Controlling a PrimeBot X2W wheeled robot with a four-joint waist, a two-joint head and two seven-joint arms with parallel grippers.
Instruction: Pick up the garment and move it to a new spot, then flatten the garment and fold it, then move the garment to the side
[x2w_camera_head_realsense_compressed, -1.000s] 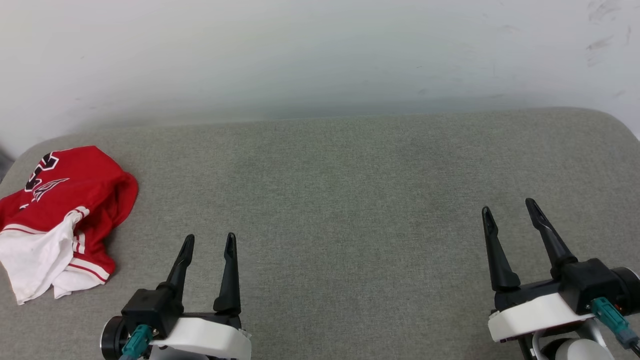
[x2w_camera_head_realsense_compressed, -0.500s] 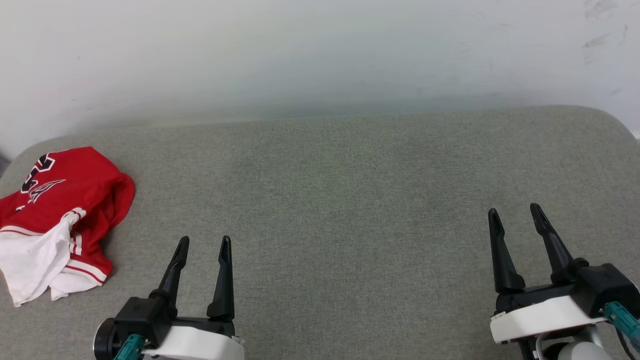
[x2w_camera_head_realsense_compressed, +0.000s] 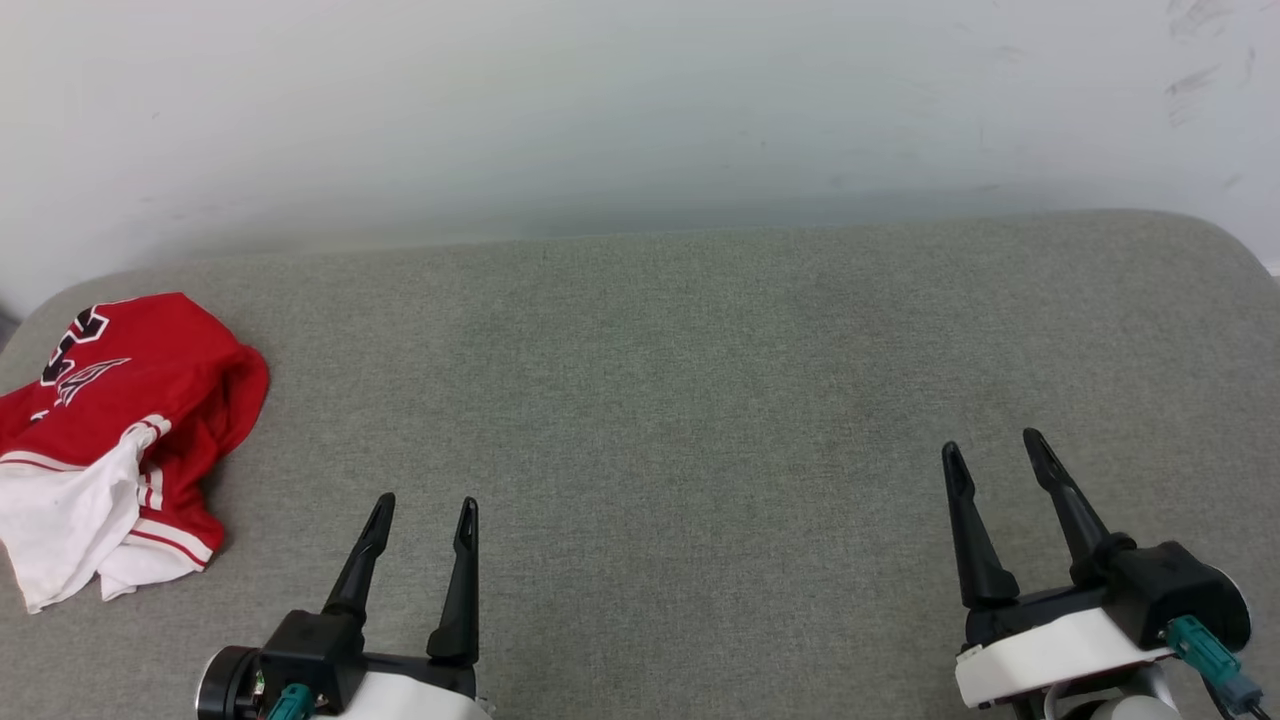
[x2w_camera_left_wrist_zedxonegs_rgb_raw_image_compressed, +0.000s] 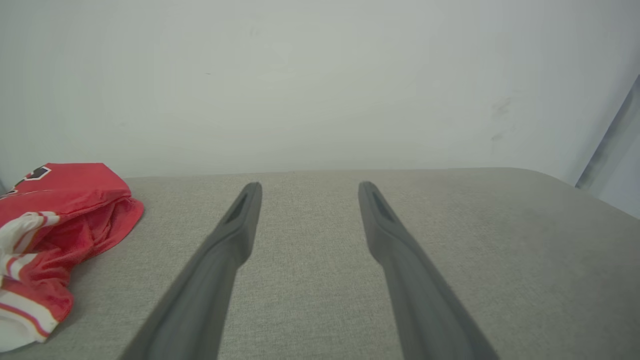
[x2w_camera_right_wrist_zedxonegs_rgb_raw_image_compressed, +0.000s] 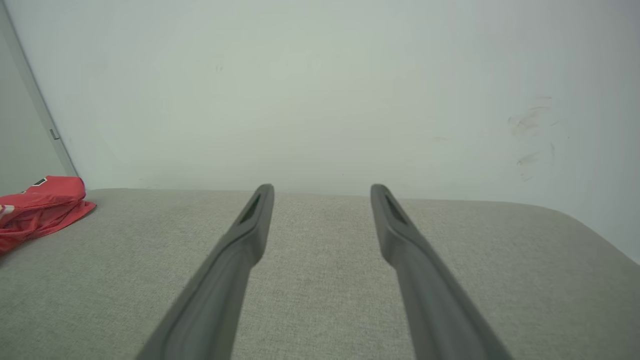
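The garment (x2w_camera_head_realsense_compressed: 120, 420), a red jersey with white sleeves, striped trim and black lettering, lies crumpled at the far left of the grey cushioned surface (x2w_camera_head_realsense_compressed: 660, 400). It also sits at the left edge of the left wrist view, garment (x2w_camera_left_wrist_zedxonegs_rgb_raw_image_compressed: 55, 225), and far left in the right wrist view, garment (x2w_camera_right_wrist_zedxonegs_rgb_raw_image_compressed: 40, 207). My left gripper (x2w_camera_head_realsense_compressed: 425, 505) stands open and empty near the front edge, to the right of the garment and apart from it. My right gripper (x2w_camera_head_realsense_compressed: 990, 448) is open and empty at the lower right. Both hover over bare fabric, left gripper (x2w_camera_left_wrist_zedxonegs_rgb_raw_image_compressed: 306, 186) and right gripper (x2w_camera_right_wrist_zedxonegs_rgb_raw_image_compressed: 322, 188).
A pale wall (x2w_camera_head_realsense_compressed: 640, 110) rises directly behind the cushioned surface. The surface has rounded corners at the back left and back right (x2w_camera_head_realsense_compressed: 1215, 240). A door or panel edge (x2w_camera_right_wrist_zedxonegs_rgb_raw_image_compressed: 30, 100) stands at the left beyond the garment.
Both grippers have drawn back toward the bottom of the head view; the right one also shifted slightly left. The camera view shifted a little. The garment lies as before.
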